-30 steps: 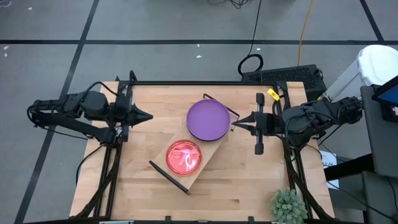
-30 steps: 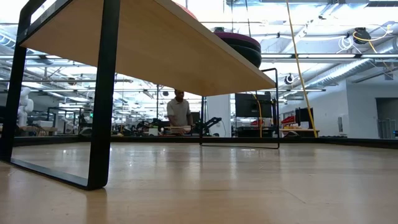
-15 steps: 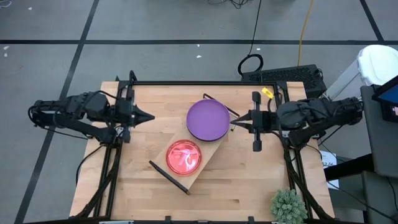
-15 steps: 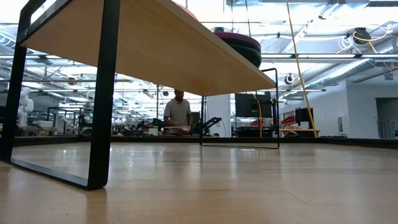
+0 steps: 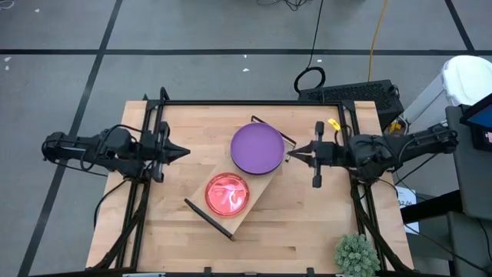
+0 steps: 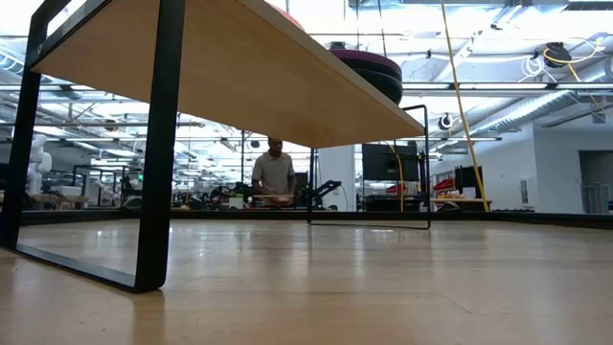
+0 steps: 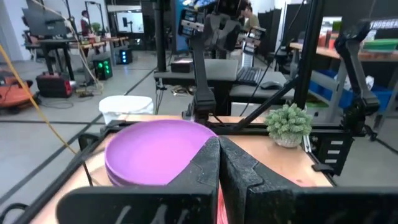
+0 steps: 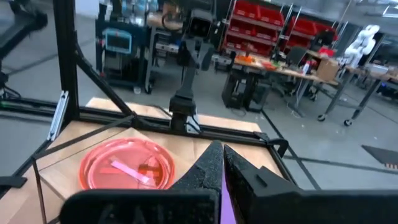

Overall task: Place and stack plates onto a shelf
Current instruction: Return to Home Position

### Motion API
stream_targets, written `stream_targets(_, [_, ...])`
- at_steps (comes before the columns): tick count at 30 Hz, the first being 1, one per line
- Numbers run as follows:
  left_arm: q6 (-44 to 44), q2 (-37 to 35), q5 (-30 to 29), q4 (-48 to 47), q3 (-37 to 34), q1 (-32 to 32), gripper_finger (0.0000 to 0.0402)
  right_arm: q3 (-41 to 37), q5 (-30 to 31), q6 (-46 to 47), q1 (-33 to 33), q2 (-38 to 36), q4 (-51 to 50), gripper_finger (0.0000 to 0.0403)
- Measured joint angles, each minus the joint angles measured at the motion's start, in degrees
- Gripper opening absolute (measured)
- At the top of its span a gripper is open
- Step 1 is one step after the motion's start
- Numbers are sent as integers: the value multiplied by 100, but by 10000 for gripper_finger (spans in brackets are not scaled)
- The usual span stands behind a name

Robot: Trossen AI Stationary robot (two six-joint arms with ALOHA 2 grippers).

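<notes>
The light-wood shelf [image 5: 244, 194] with black frame ends lies slantwise on the table's middle. A purple plate [image 5: 257, 148] sits on its far right part, stacked on a dark plate [image 6: 388, 84] seen from the side in the low view. A translucent pink plate [image 5: 227, 193] rests on the shelf's near part. My left gripper [image 5: 187, 151] hovers at the table's left side, shut, pointing right at the shelf. My right gripper [image 5: 290, 154] is shut, its tips just beside the purple plate's right rim. In the wrist views the purple plate [image 7: 155, 151] and the pink plate [image 8: 127, 165] lie beyond the shut fingers.
A spiky green plant [image 5: 357, 255] stands at the table's near right corner. A black frame [image 5: 254, 103] runs along the table's far edge. Bare tabletop [image 5: 307, 223] lies near the shelf. A person [image 6: 275, 174] stands far off in the room.
My right gripper sank almost straight down, its arm stretching out lower. My left arm sank and settled a little toward the near edge. Both grippers stayed shut. The plates and shelf kept still.
</notes>
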Motion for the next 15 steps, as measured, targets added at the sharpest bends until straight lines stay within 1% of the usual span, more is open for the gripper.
stream_targets(4, [-142, -317, 1, 215, -504, 0, 4, -1046, -1, 25, 0, -594, 666, 0])
stream_targets(7, [-169, -492, 2, 453, -818, 0, 3, -1786, -4, 240, 0, -1009, 1188, 0])
stream_targets(11, [-180, -638, 2, 859, -1222, 0, 3, -2610, -2, 366, 0, -1505, 1790, 0])
stream_targets(15, [-307, -708, 0, 1213, -1602, 0, 2, -3278, -11, 382, 0, -1922, 2073, 0])
